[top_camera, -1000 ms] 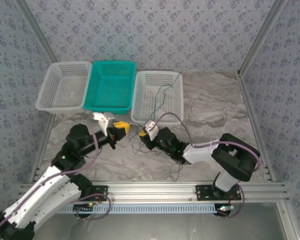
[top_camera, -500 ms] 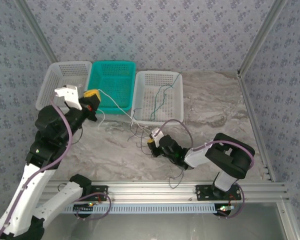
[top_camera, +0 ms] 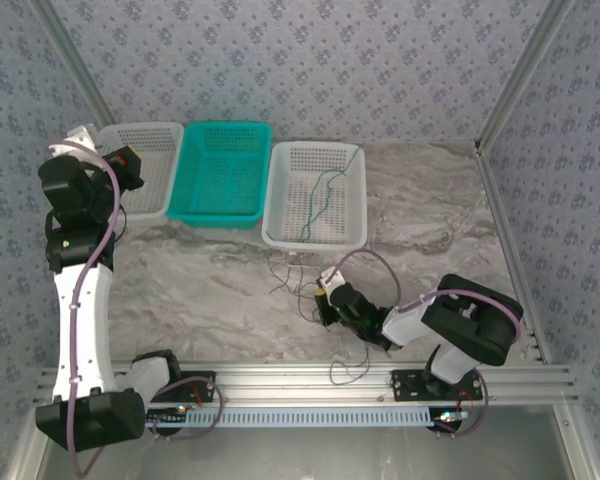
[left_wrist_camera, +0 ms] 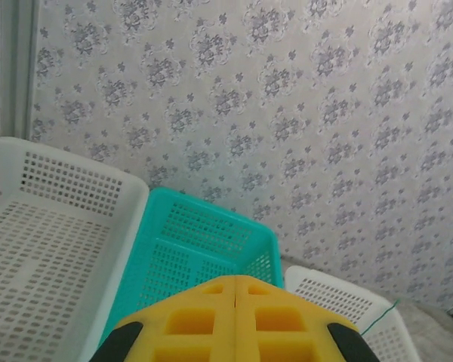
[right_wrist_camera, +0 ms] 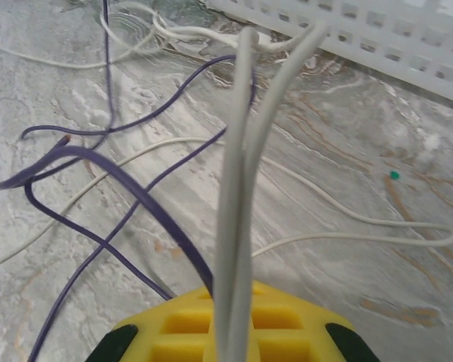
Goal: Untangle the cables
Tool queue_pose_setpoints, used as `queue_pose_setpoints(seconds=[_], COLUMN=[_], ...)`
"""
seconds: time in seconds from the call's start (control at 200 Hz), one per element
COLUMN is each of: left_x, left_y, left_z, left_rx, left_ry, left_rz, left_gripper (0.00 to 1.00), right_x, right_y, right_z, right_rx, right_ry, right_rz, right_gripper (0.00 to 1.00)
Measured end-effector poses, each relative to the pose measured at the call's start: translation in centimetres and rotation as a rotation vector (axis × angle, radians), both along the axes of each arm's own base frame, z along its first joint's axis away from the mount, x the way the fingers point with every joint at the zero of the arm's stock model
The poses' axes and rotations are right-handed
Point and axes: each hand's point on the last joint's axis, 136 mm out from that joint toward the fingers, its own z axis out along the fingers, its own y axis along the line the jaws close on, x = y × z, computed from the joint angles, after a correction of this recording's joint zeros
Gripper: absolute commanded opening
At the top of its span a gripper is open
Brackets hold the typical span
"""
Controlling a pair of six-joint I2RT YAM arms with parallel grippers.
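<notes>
The right claw (right_wrist_camera: 234, 292) grips a looped whitish cable (right_wrist_camera: 241, 188) on the worktop's front half, with dark cables (right_wrist_camera: 113, 173) lying around it. 1 green cable (top_camera: 322, 185) lies in the right white basket (top_camera: 310, 147). The left claw (left_wrist_camera: 235, 282), closed and empty, hangs above the left basket (left_wrist_camera: 60, 249).

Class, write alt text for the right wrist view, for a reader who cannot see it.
The right gripper is shut on a pale cable, whose two strands run up the middle. Dark cables and other pale ones loop across the marbled table, a white basket at top right.
</notes>
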Motion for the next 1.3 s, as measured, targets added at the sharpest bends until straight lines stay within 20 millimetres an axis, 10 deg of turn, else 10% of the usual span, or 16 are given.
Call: queue_pose_setpoints(seconds=[0.23, 0.38, 0.585, 0.725, 0.924, 1.299], left_x=[-2.0, -7.0, -12.1, -14.7, -13.6, -14.3], left_y=[-8.5, -16.9, -20.9, -24.3, -26.9, -32.3], left_z=[-0.5, -8.6, -21.5, -25.7, -24.6, -14.7], left_rx=[0.009, 0.093, 0.245, 0.313, 0.326, 0.487], left_ry=[-0.052, 0.059, 0.311, 0.371, 0.264, -0.137], left_rz=[-0.334, -0.606, -0.742, -0.873, -0.928, -1.242], left_gripper=[0.18, 0.36, 0.42, 0.47, 0.52, 0.54], right_x=[-0.3, -0.3, 0.0, -0.1, -1.8, -4.4], right_y=[-0.5, 0.0, -0.8, -2.0, -2.3, -1.5], right_z=[0.9, 3.6, 8.6, 11.3, 12.8, 11.2], right_rx=[-0.008, 0.042, 0.153, 0.228, 0.254, 0.151], right_ry=[0.003, -0.019, -0.068, -0.097, -0.108, -0.036], right_rz=[-0.001, 0.021, 0.048, 0.068, 0.155, 0.328], right_gripper=[0.00, 0.00, 0.00, 0.00, 0.00, 0.00])
